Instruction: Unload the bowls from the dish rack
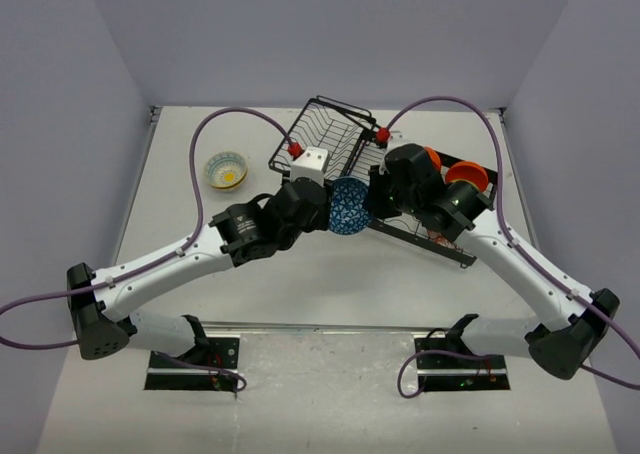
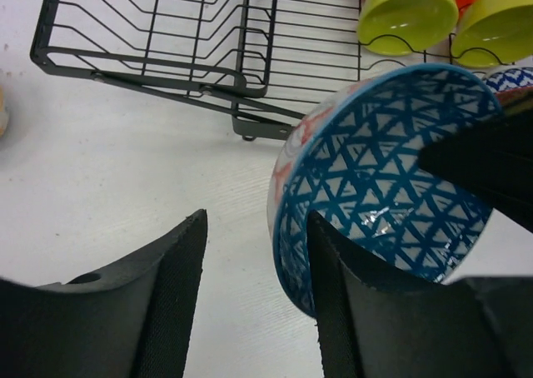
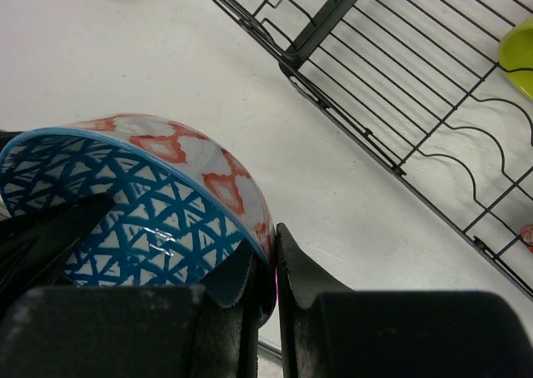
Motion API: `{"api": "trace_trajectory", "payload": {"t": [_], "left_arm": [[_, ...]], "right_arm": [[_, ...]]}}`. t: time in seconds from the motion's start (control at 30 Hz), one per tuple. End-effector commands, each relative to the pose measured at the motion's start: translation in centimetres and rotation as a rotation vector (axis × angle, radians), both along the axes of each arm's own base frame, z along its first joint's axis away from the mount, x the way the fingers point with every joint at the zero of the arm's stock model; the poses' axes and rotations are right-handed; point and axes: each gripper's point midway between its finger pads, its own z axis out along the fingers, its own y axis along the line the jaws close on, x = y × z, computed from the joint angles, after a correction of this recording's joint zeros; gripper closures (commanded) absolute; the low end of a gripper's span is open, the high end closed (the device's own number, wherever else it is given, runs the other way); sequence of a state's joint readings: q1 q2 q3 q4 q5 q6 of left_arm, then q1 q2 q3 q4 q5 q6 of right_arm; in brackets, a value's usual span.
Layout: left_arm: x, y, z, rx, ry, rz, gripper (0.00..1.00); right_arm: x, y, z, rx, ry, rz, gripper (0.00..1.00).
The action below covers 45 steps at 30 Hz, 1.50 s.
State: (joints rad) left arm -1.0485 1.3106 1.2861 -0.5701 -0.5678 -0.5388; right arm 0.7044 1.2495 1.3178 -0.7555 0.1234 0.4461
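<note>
The blue patterned bowl [image 1: 349,206] hangs on edge above the table, just in front of the black wire dish rack [image 1: 335,134]. My right gripper [image 3: 268,245] is shut on its rim [image 3: 141,203]; it sits at the bowl's right in the top view [image 1: 375,199]. My left gripper [image 2: 256,228] is open, with one finger inside the bowl [image 2: 391,170] and the other outside, the rim between them but not pinched. Two lime green bowls [image 2: 408,12] and two orange bowls [image 1: 467,174] stand in the rack's right section.
A white floral bowl with a yellow centre [image 1: 226,170] stands on the table at the left. The rack's left section [image 2: 166,28] holds nothing I can see. Purple cables arch over both arms. Walls close the table on three sides.
</note>
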Motion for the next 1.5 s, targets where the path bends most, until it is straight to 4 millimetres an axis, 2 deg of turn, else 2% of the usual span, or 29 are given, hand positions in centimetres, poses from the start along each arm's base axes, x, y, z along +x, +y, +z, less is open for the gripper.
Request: {"api": "trace_trajectory", "payload": {"t": [0.0,0.03,0.17,0.27,0.3,0.37,0.4,0.43,0.47,0.53,0.57,0.6,0.63,0.67,0.7,0.73,0.77,0.8,0.87,0.9,0.97,1.1,1.27,1.33,1.37,1.47], "left_arm": [[1.0,0.8,2.0,-0.006,-0.047,0.087,0.49],[1.1,0.4,1.7,0.0,-0.04,0.084,0.55],[1.3,0.5,0.9,0.02,-0.023,0.106,1.0],[1.4,1.8,0.3,0.036,-0.02,0.171,1.0],[1.4,2.5,-0.1,0.031,-0.016,0.21,1.0],[2.0,4.7,0.3,0.012,-0.022,0.279,1.0],[2.0,6.2,0.3,-0.011,-0.022,0.316,1.0],[2.4,7.4,0.2,-0.028,-0.016,0.347,1.0],[3.8,10.7,0.1,-0.042,-0.008,0.442,1.0],[4.0,15.6,-0.6,-0.087,0.007,0.562,1.0],[5.1,20.4,-0.8,-0.119,-0.001,0.71,1.0],[4.2,22.3,-2.2,-0.162,0.024,0.727,1.0],[4.8,24.3,-2.3,-0.212,0.003,0.77,1.0],[4.8,29.6,-3.1,-0.223,-0.006,0.91,1.0],[4.6,31.4,-4.0,-0.242,0.004,0.953,1.0],[4.7,32.2,-6.5,-0.283,0.065,0.944,1.0],[4.2,36.1,-8.0,-0.31,0.094,1.058,1.0],[4.2,36.1,-11.6,-0.346,0.208,1.046,1.0],[4.4,38.5,-13.6,-0.388,0.254,1.129,1.0],[4.6,39.0,-15.5,-0.376,0.317,1.158,1.0],[5.1,39.3,-16.8,-0.446,0.352,1.167,1.0],[6.2,39.5,-17.5,-0.464,0.344,1.202,1.0],[7.1,39.2,-18.0,-0.446,0.354,1.214,1.0],[7.3,39.0,-18.4,-0.448,0.355,1.211,1.0],[7.1,38.9,-19.0,-0.445,0.368,1.215,0.94],[7.4,38.3,-20.1,-0.462,0.383,1.19,0.92]], "right_arm": [[-0.9,1.3,4.6,0.145,-0.077,0.043,1.0],[-1.2,1.5,4.3,0.15,-0.072,0.058,1.0],[-1.4,2.0,4.6,0.195,-0.096,0.078,1.0],[-1.6,2.4,4.6,0.222,-0.101,0.091,1.0],[-1.5,2.4,4.7,0.228,-0.108,0.09,0.9],[-1.5,2.4,4.8,0.245,-0.119,0.086,0.43],[-1.3,2.3,4.8,0.243,-0.123,0.075,0.17],[-1.2,2.1,4.9,0.242,-0.133,0.061,0.01],[-1.1,1.7,5.2,0.241,-0.145,0.045,0.01],[-0.9,0.4,5.1,0.209,-0.164,-0.004,0.01],[-1.3,-0.4,5.9,0.214,-0.193,-0.014,0.01],[-1.4,-1.2,5.6,0.196,-0.205,-0.035,0.01],[-1.6,-1.8,6.0,0.197,-0.222,-0.05,0.01],[-2.2,-2.6,6.8,0.213,-0.251,-0.06,0.01],[-2.4,-3.0,6.4,0.208,-0.253,-0.066,0.01],[-2.7,-3.5,6.6,0.211,-0.266,-0.074,0.01],[-3.2,-4.1,7.0,0.222,-0.286,-0.076,0.01],[-3.4,-4.4,6.7,0.214,-0.286,-0.077,0.01],[-3.8,-5.2,6.7,0.199,-0.303,-0.083,0.01],[-4.2,-5.8,7.0,0.202,-0.318,-0.09,0.01],[-4.6,-7.1,7.0,0.177,-0.334,-0.12,0.01],[-6.3,-8.8,7.7,0.191,-0.364,-0.121,0.01],[-6.9,-9.2,6.9,0.162,-0.359,-0.102,0.01],[-7.0,-10.0,6.9,0.139,-0.374,-0.118,0.01],[-6.8,-10.8,6.7,0.121,-0.385,-0.154,0.01],[-7.1,-11.6,7.3,0.133,-0.417,-0.174,0.01]]}}
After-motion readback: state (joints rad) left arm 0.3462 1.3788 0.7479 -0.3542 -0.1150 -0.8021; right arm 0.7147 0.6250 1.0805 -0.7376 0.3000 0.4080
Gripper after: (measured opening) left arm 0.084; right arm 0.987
